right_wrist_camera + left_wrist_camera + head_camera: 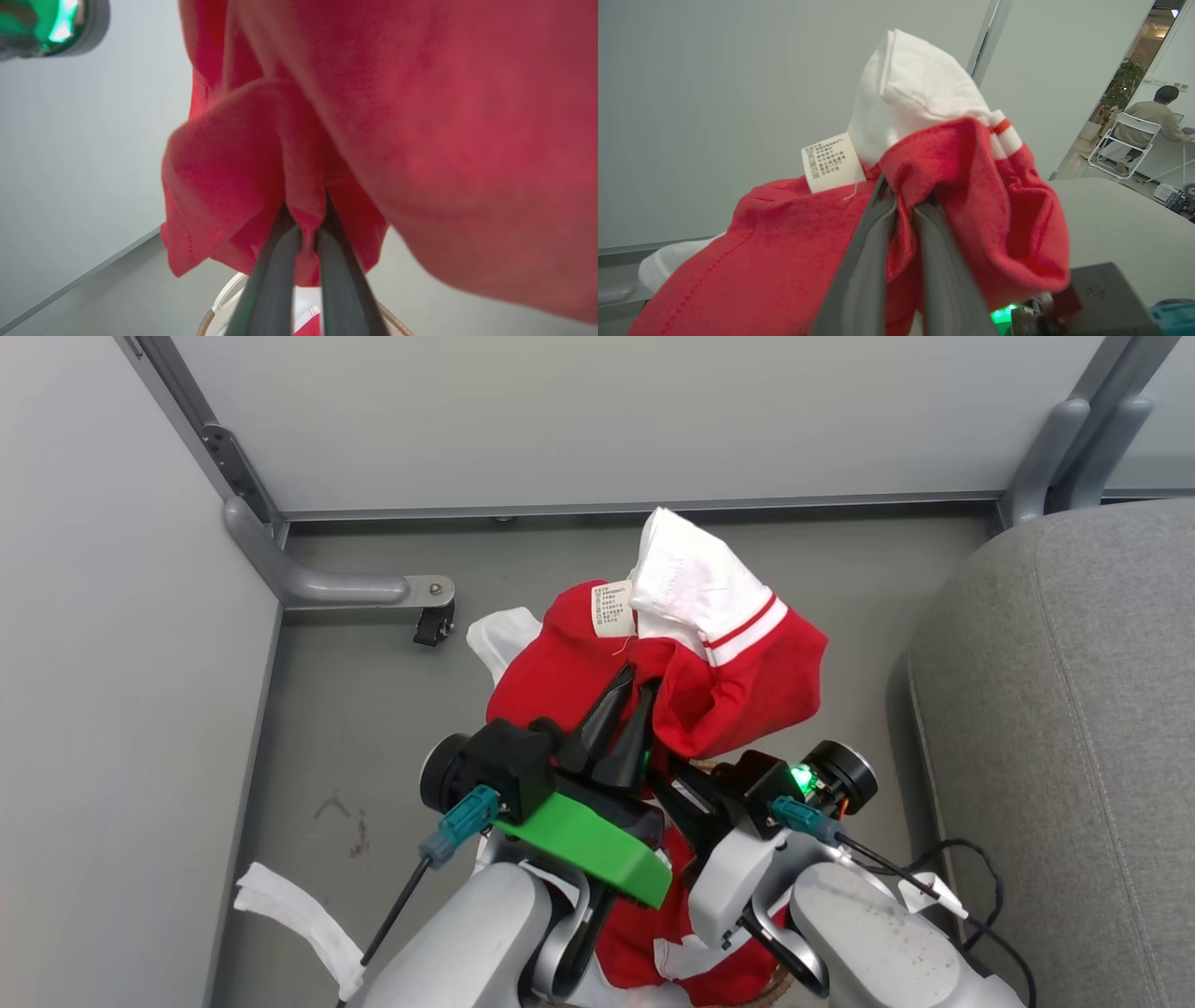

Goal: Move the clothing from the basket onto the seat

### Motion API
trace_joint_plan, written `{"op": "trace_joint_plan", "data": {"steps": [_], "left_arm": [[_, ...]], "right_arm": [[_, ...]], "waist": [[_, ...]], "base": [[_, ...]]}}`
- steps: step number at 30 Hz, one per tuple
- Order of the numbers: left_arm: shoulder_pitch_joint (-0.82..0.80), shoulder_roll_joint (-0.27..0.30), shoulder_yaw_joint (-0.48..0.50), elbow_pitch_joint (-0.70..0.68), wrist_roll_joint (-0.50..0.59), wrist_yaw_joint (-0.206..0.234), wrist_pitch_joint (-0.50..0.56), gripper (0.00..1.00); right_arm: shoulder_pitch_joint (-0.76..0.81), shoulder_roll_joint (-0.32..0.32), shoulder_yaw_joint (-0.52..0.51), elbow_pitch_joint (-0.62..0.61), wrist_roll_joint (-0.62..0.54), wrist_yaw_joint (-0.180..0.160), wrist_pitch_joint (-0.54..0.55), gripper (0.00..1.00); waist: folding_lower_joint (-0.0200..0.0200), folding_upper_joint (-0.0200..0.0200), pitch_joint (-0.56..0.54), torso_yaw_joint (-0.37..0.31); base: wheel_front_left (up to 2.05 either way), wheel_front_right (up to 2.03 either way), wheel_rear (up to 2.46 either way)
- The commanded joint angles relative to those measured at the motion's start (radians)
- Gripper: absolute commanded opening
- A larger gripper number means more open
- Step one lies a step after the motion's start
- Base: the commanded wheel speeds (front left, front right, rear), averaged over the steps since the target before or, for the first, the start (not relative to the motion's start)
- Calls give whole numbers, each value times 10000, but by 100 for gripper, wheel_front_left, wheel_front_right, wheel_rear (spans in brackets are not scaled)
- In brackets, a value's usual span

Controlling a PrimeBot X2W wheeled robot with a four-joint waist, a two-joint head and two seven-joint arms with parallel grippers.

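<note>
Left gripper (639, 683) is clamped on a bunched fold of the red garment (738, 695): long dark tapered fingers nearly together, soft knit cloth pinched between them. Right gripper (306, 217) nips a narrow pleat of the same red fabric from below. The garment hangs crumpled above the grey floor (373, 709), with a white textured panel (691, 569) edged by a red stripe at its 12 o'clock and a printed care label (612, 609) at 11. Second red piece (644, 943) with white trim sits at 6 o'clock, under the forearms, in the basket (208, 319), which has a brown woven rim and a white plastic wall. Grey fabric seat (1055, 728), with a rounded corner and stitched seam, is at 3 o'clock, apart from the cloth.
</note>
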Motion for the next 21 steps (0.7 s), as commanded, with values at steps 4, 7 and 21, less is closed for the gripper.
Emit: {"op": "trace_joint_plan", "data": {"steps": [4,7,21], "left_arm": [[-234,17,84,68,-9,33,-9,0],[-273,15,140,80,72,45,-9,0],[85,21,726,564,853,147,-3,100]], "right_arm": [[-345,-48,21,382,229,-10,-16,0],[-482,-48,6,595,305,-10,-16,0],[238,-50,-527,0,-88,-10,-11,0]], "waist": [[0,-1,84,-3],[0,-1,138,-34],[0,-1,-49,-746]], "base": [[0,0,0],[0,0,0],[0,0,0]]}}
